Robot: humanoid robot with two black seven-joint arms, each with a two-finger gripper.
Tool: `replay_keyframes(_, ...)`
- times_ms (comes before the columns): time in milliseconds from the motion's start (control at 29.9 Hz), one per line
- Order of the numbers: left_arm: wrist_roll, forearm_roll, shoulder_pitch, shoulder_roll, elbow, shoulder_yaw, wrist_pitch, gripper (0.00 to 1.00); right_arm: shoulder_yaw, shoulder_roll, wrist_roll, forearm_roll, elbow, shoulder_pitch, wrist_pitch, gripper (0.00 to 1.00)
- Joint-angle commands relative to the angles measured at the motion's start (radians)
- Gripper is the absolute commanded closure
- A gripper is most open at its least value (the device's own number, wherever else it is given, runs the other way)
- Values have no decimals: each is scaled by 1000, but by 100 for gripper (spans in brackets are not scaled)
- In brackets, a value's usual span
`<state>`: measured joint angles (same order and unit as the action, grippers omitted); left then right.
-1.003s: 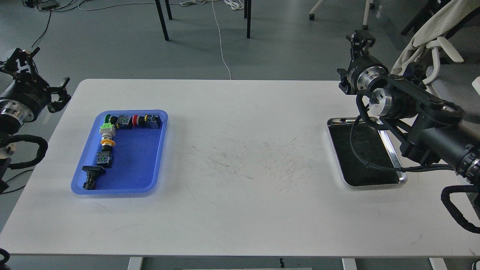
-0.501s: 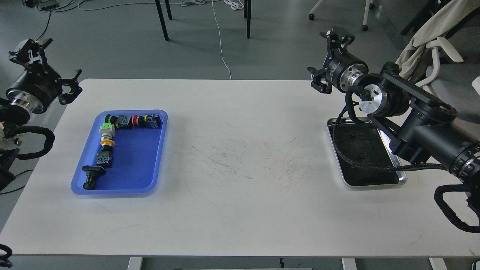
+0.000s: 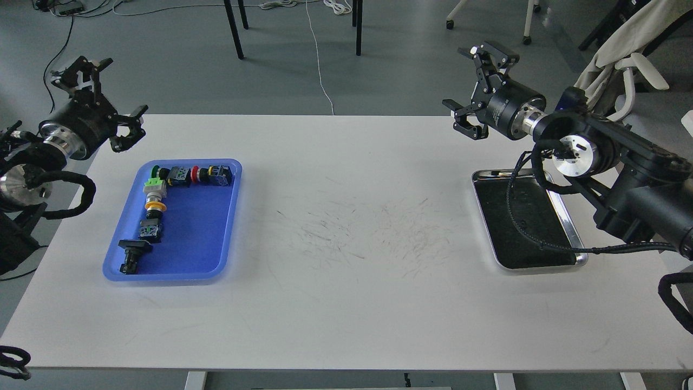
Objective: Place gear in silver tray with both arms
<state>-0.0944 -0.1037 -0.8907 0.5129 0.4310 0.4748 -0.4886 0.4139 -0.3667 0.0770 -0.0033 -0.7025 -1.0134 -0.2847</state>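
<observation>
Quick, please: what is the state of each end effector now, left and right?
Left end effector: open, holding nothing.
Right end effector: open, holding nothing.

You see a grey floor [image 3: 162, 65] behind the white table [image 3: 346, 303]. Black chair legs [image 3: 234, 30] stand there, and white cables [image 3: 319, 59] trail across it.

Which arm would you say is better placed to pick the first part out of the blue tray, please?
Probably the left. The left gripper hangs open just beyond the blue tray, where the parts lie. The right gripper, also open, is across the table above the silver tray.
</observation>
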Motion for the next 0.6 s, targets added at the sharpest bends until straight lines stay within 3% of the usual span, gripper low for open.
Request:
replay_keyframes(0, 4, -1, -36, -42, -6, -31, 0, 1, 12, 0, 12, 0, 15, 1, -1, 2)
replay_keyframes(301, -2, -10, -34, -50, -20, -27, 0, 1, 32, 9, 14, 0, 37, 1, 5, 2)
replay_keyframes(468, -45, -7, -28, -44, -17, -28, 0, 1, 54, 25, 12, 0, 51, -4, 39, 2)
replay_keyframes(568, -50, -4, -27, -40, -17, -36, 0, 1, 63, 37, 12, 0, 63, -4, 61, 2)
